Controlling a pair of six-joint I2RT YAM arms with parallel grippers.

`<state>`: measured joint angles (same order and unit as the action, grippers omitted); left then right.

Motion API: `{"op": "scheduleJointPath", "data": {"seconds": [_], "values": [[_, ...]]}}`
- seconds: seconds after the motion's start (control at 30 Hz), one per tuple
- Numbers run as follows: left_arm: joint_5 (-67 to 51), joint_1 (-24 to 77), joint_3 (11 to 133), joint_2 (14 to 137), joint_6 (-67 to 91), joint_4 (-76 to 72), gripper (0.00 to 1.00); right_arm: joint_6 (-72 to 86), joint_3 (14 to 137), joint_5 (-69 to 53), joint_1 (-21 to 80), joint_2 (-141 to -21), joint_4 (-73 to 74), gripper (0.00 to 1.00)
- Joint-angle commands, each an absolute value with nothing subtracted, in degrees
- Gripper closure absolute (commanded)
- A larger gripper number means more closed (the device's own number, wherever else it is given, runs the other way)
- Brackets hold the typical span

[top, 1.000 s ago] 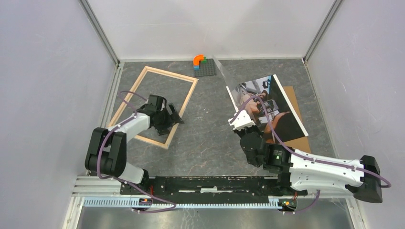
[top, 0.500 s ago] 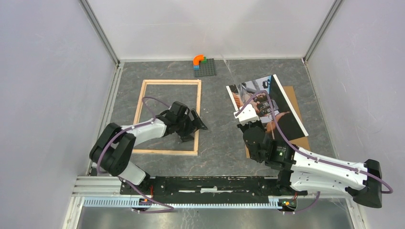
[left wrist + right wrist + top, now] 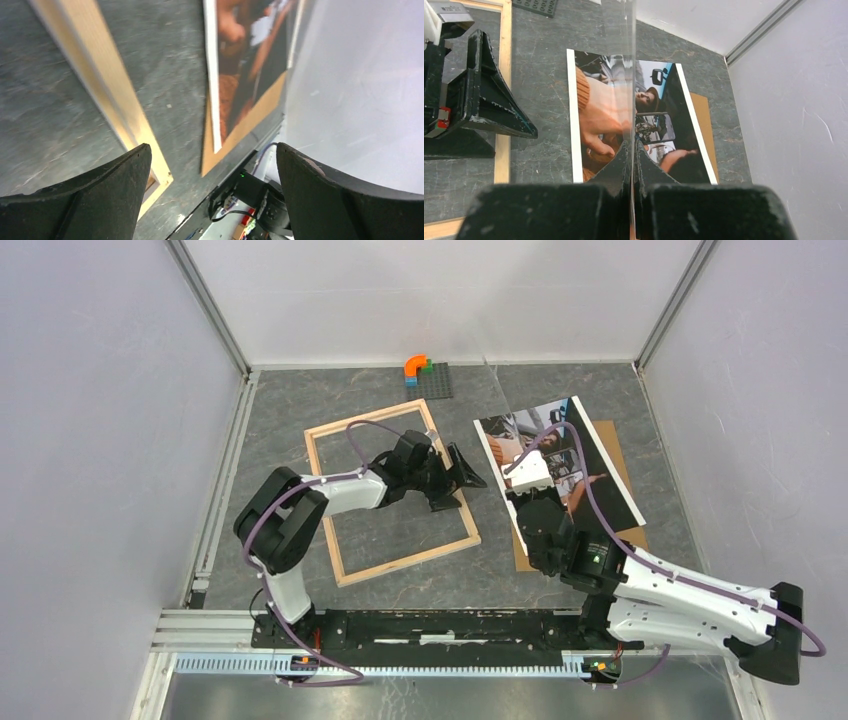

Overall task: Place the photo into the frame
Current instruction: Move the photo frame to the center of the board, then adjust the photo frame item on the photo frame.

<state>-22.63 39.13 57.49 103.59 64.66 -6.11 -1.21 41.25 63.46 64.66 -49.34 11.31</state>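
Observation:
The pale wood frame [image 3: 410,560] lies tilted at table centre-left; it also shows in the left wrist view [image 3: 100,75]. My left gripper [image 3: 465,485] is open and empty, low at the frame's right rail; in its wrist view [image 3: 212,150] the jaws stand wide apart. The photo [image 3: 560,455] lies face up at right on a brown backing board [image 3: 622,470], and shows in both wrist views [image 3: 599,115] [image 3: 245,65]. My right gripper [image 3: 535,485] is shut on a clear pane [image 3: 624,60], held upright and edge-on above the photo.
A grey studded plate [image 3: 430,382] with an orange curved piece [image 3: 415,363] sits at the back wall. White walls close in the table on the left, back and right. The arm bases and a black rail run along the near edge.
My left arm swung right and the frame slid and turned with it, from the far left toward the centre. My right arm shifted slightly right, still holding the clear pane.

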Motion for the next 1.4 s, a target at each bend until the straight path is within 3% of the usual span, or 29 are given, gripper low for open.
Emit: {"op": "scheduleJointPath", "data": {"seconds": [0.0,0.37,0.5,0.63,0.97,1.23,1.37], "values": [[-28.31,39.14,55.86,99.01,63.12,-17.03,0.0,-0.49,45.0,65.05,63.84,-47.63,10.57,1.0],[-29.32,32.3,49.92,75.74,52.44,1.36,0.01,-15.7,46.16,53.56,63.17,-51.31,0.42,1.0],[-31.72,21.83,48.23,67.87,58.29,12.58,0.03,-22.31,44.74,41.75,63.19,-54.8,-4.1,1.0],[-37.13,14.81,44.49,63.12,67.19,14.3,0.0,-25.69,42.7,33.72,63.49,-58.78,-6.51,1.0],[-35.14,13.89,36.73,55.06,88.13,7.13,0.0,-26.76,39.48,31.67,67.68,-65.95,-8.32,1.0],[-30.65,13.89,37.76,51.81,89.57,13.9,0.02,-26.02,38.06,31.6,68.7,-66.75,-8.96,1.0],[-30.78,14.06,39.62,52.8,88.76,13.58,0.1,-26.35,38.21,31.82,68.94,-67.67,-9.25,1.0]]}}
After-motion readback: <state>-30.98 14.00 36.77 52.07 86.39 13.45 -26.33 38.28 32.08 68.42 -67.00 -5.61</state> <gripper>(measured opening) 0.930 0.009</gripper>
